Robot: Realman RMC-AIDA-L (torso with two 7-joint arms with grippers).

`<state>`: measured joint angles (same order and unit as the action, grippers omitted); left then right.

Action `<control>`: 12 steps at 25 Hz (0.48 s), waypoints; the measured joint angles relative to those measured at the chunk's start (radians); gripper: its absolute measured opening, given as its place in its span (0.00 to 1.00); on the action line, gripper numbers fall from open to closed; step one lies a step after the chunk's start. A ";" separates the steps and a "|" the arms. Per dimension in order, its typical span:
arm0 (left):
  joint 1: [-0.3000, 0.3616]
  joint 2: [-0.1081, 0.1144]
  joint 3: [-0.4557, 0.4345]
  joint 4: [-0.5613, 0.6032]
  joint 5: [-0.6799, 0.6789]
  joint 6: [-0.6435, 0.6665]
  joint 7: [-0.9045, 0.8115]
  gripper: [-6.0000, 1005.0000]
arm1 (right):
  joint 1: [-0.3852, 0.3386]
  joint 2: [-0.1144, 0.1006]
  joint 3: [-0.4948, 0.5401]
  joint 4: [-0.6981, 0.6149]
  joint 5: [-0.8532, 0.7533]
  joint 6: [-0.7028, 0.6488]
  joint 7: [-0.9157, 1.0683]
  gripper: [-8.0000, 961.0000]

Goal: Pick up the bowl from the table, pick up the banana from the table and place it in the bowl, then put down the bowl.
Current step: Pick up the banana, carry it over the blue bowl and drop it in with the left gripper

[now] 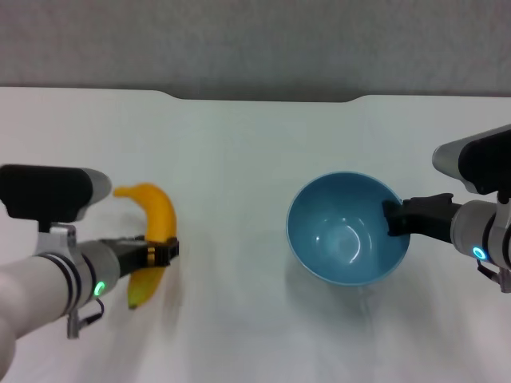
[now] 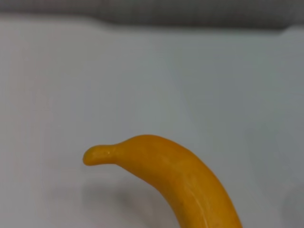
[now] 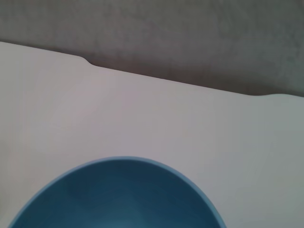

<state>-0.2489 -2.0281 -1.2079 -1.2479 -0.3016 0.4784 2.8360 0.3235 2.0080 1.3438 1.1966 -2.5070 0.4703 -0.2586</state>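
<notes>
My left tool (image 1: 164, 252) sits in the lower left of the head view, its dark fingers closed across the middle of the banana (image 1: 153, 241). The banana curves from its stem end in the left middle of the frame down to a tip near my forearm. A soft shadow lies under it on the tabletop (image 1: 239, 159), but I cannot tell whether it is touching the surface or raised just above it. In the left wrist view the banana (image 2: 180, 183) rises from the lower edge, its stub end pointing to the left of that frame, with the white tabletop behind it.

My right tool (image 1: 393, 218) reaches in from the right edge of the head view and is clamped on the right-hand rim of the bowl (image 1: 345, 231), one finger lying inside the wall. The bowl sits right of centre, open side up and tipped slightly. The right wrist view shows the bowl (image 3: 118, 197) filling the lower part of the frame.
</notes>
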 joint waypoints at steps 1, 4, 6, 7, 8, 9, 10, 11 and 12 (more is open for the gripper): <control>0.029 0.000 0.000 -0.058 0.033 0.009 0.004 0.50 | -0.001 0.000 0.001 -0.002 0.001 -0.001 0.002 0.04; 0.070 0.000 0.020 -0.198 0.133 0.035 0.005 0.50 | -0.001 0.000 -0.001 -0.012 0.019 -0.002 0.006 0.04; 0.079 0.000 0.047 -0.259 0.198 0.056 0.005 0.50 | 0.005 0.000 -0.002 -0.024 0.038 -0.002 0.006 0.04; 0.082 0.000 0.064 -0.285 0.237 0.068 0.005 0.50 | 0.012 -0.001 -0.002 -0.031 0.049 -0.001 0.005 0.04; 0.084 0.000 0.080 -0.299 0.264 0.077 0.005 0.50 | 0.019 -0.002 -0.002 -0.036 0.056 -0.001 0.004 0.04; 0.084 0.000 0.101 -0.314 0.306 0.091 0.005 0.50 | 0.026 -0.002 -0.001 -0.039 0.064 0.000 0.004 0.04; 0.085 -0.001 0.119 -0.323 0.341 0.102 0.005 0.50 | 0.031 -0.002 -0.002 -0.042 0.072 0.001 0.004 0.04; 0.083 -0.002 0.137 -0.330 0.372 0.116 0.005 0.50 | 0.042 -0.002 -0.004 -0.048 0.095 0.001 0.003 0.04; 0.082 -0.003 0.146 -0.334 0.388 0.124 0.005 0.50 | 0.048 -0.002 -0.006 -0.052 0.106 0.001 0.002 0.04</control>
<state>-0.1673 -2.0310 -1.0618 -1.5815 0.0864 0.6024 2.8410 0.3714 2.0055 1.3382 1.1447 -2.4009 0.4715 -0.2568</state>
